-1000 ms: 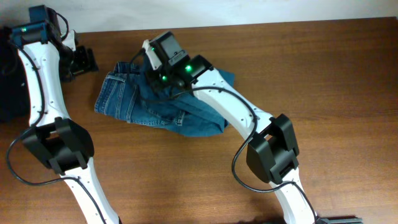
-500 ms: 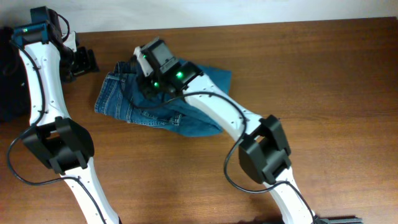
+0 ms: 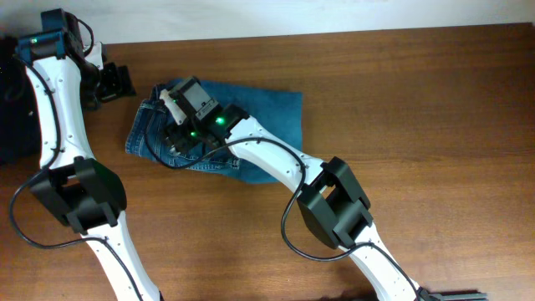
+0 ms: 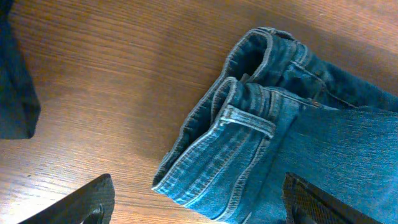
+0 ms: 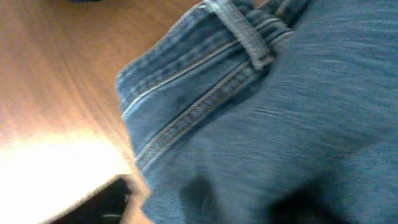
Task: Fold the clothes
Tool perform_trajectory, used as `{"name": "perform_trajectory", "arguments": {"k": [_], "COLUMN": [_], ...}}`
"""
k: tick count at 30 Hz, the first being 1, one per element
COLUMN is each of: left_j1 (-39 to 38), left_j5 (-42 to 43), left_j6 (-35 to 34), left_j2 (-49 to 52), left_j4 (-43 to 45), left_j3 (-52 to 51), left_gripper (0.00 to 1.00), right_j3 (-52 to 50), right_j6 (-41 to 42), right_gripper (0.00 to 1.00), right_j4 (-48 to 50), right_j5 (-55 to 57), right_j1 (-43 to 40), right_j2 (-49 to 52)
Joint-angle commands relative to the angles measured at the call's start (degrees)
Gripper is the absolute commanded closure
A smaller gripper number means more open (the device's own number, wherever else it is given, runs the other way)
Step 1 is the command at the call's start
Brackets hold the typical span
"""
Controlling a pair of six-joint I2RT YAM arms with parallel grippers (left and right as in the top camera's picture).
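table (image 3: pixel 418 125): brown wood | dark garment pile (image 3: pixel 7 109): far left edge

Left gripper (image 4: pixel 198 202) agape; right gripper (image 5: pixel 196 208) agape

overhead cam is fixed up above the table (image 3: pixel 418 125), looking down at a slant, far enough back to fit the whole jeans (image 3: pixel 267 104). left wrist cam looks out past my left fingers (image 4: pixel 93 202), fairly close, with the waistband end just ahead of the tips. right wrist cam is jammed right up against denim just beyond my right fingers (image 5: pixel 93 205), all blurry. all three share that waistband end.
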Motion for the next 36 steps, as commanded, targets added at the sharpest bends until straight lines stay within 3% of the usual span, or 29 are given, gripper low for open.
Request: {"name": "perform_trajectory", "arguments": {"k": [1, 6, 13, 17, 21, 22, 27, 36], "left_j1": [-0.1, -0.1, -2.4, -6.4, -12.7, -14.3, -20.6, -25.9], "left_j5": [3.5, 5.4, 6.4, 6.5, 7.3, 7.3, 1.7, -6.8], "left_j6": [0.3, 0.3, 0.3, 0.5, 2.8, 3.1, 3.1, 3.0], "left_j2": [-0.1, -1.5, -5.4, -6.0, -6.0, -6.0, -6.0, -6.0], "left_j4": [0.2, -0.1, -1.4, -3.1, -4.0, -4.0, -4.1, -0.7], "left_j3": [1.1, 5.0, 7.9, 7.9, 7.9, 7.9, 6.7, -7.2], "left_gripper": [0.14, 0.14, 0.16, 0.4, 0.96, 1.0, 1.0, 1.0], "right_j3": [2.3, 5.5, 11.1, 11.2, 11.2, 11.2, 10.6, 7.7], "right_j6": [-0.3, -0.9, -1.2, -1.0, -0.9, -0.9, -0.9, -0.9], "right_gripper": [0.01, 0.01, 0.01, 0.01, 0.01, 0.01, 0.01, 0.01], "right_j4": [0.0, -2.4, -15.1, -22.1, -34.5, -37.1, -47.3, -50.7], "right_j5": [-3.0, -5.3, -2.4, 1.0, 8.1, 8.6, 8.8, 8.8], "right_j1": [0.3, -0.4, -5.8, -11.1, -19.6, -21.7, -32.4, -43.2], "right_j2": [-0.2, -3.5, -10.2, -14.6, -17.6, -17.7, -17.0, -17.0]}}
